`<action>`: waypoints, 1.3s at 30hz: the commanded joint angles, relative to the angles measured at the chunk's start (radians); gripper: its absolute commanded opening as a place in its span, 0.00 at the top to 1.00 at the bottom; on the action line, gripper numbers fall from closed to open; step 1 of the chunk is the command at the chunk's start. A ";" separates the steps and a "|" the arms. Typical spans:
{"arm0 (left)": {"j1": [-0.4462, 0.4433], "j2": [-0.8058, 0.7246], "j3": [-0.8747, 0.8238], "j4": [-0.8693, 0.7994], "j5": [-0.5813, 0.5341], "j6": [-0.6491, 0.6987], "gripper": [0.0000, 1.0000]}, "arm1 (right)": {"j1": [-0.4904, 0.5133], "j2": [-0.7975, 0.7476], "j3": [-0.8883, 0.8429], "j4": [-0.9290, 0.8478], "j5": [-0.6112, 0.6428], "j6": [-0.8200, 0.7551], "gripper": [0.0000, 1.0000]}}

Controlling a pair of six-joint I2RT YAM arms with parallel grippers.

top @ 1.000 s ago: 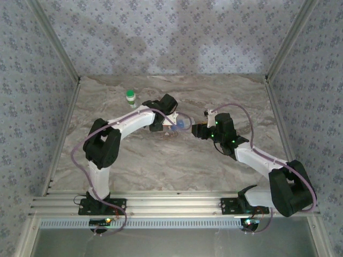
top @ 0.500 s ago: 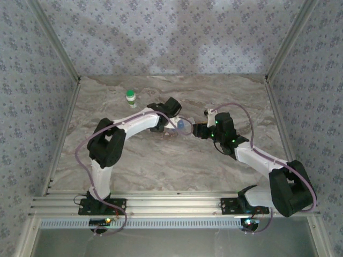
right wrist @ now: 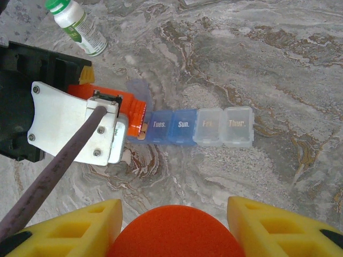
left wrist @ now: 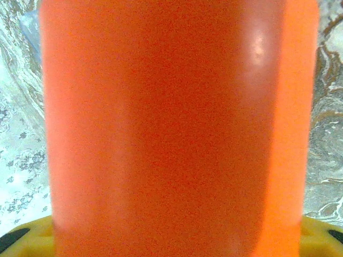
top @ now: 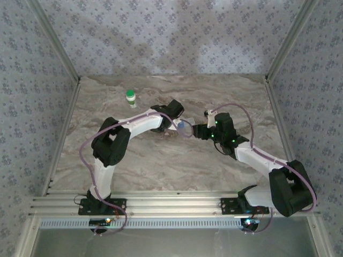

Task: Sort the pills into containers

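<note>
The pill box (right wrist: pixel 209 126) is lying on the marble tabletop (right wrist: pixel 289 59) between the two arms, its left end hiding under the tilted orange bottle (right wrist: pixel 135 111) that the left gripper (left wrist: pixel 171 241) is clamping. The right gripper (right wrist: pixel 174 225) is pinching an orange round object (right wrist: pixel 174 241), which the frame edge is cropping. A green-capped white bottle (right wrist: pixel 77 22) is sitting well apart.

On surface (top: pixel 161 166): pill box (right wrist: pixel 198 126) at centre; vial (right wrist: pixel 134 110) in left gripper (top: pixel 178 122), mouth at box's left end; capped bottle (top: pixel 131 97) behind, well apart leftward; rounded object (right wrist: pixel 177 235) in right gripper (right wrist: pixel 174 214), right of box.
</note>
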 commanded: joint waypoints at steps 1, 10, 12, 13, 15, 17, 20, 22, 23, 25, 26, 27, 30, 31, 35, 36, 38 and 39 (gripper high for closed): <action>-0.009 -0.037 0.001 -0.008 -0.014 0.018 1.00 | 0.010 0.010 0.028 0.020 -0.021 0.006 1.00; 0.025 -0.063 -0.028 0.028 0.073 -0.058 1.00 | 0.010 0.014 0.028 0.019 -0.018 0.003 1.00; 0.032 -0.079 -0.028 0.033 0.094 -0.078 1.00 | 0.011 0.013 0.030 0.019 -0.018 0.003 1.00; 0.037 -0.089 -0.028 0.034 0.112 -0.092 1.00 | 0.010 0.016 0.030 0.019 -0.019 0.004 1.00; 0.045 -0.113 -0.036 0.049 0.150 -0.120 1.00 | 0.012 0.017 0.030 0.019 -0.019 0.004 1.00; 0.058 -0.141 -0.059 0.076 0.191 -0.150 1.00 | 0.011 0.019 0.030 0.020 -0.019 0.003 1.00; 0.073 -0.181 -0.113 0.129 0.246 -0.184 1.00 | 0.011 0.023 0.031 0.022 -0.021 0.003 1.00; 0.082 -0.197 -0.143 0.154 0.270 -0.205 1.00 | 0.011 0.025 0.031 0.023 -0.020 0.004 1.00; 0.084 -0.208 -0.161 0.170 0.285 -0.217 1.00 | 0.012 0.024 0.031 0.023 -0.022 0.003 1.00; 0.088 -0.233 -0.192 0.200 0.313 -0.239 1.00 | 0.011 0.024 0.031 0.022 -0.024 0.004 1.00; 0.091 -0.248 -0.207 0.216 0.329 -0.256 1.00 | 0.010 0.023 0.030 0.021 -0.024 0.003 1.00; 0.093 -0.262 -0.218 0.229 0.348 -0.271 1.00 | 0.010 0.022 0.031 0.022 -0.024 0.004 1.00; 0.099 -0.326 -0.283 0.315 0.433 -0.325 1.00 | 0.010 0.022 0.031 0.022 -0.024 0.000 1.00; 0.098 -0.355 -0.315 0.357 0.464 -0.348 1.00 | 0.010 0.024 0.031 0.023 -0.023 -0.001 1.00; 0.098 -0.476 -0.449 0.544 0.559 -0.457 1.00 | 0.009 0.043 0.028 0.045 -0.037 0.001 1.00; 0.099 -0.513 -0.490 0.601 0.585 -0.491 1.00 | 0.006 0.051 0.029 0.060 -0.069 0.008 1.00; 0.101 -0.597 -0.573 0.717 0.650 -0.558 1.00 | -0.002 0.063 0.045 0.080 -0.148 0.024 1.00; 0.102 -0.642 -0.625 0.796 0.695 -0.600 1.00 | -0.006 0.061 0.057 0.086 -0.187 0.032 1.00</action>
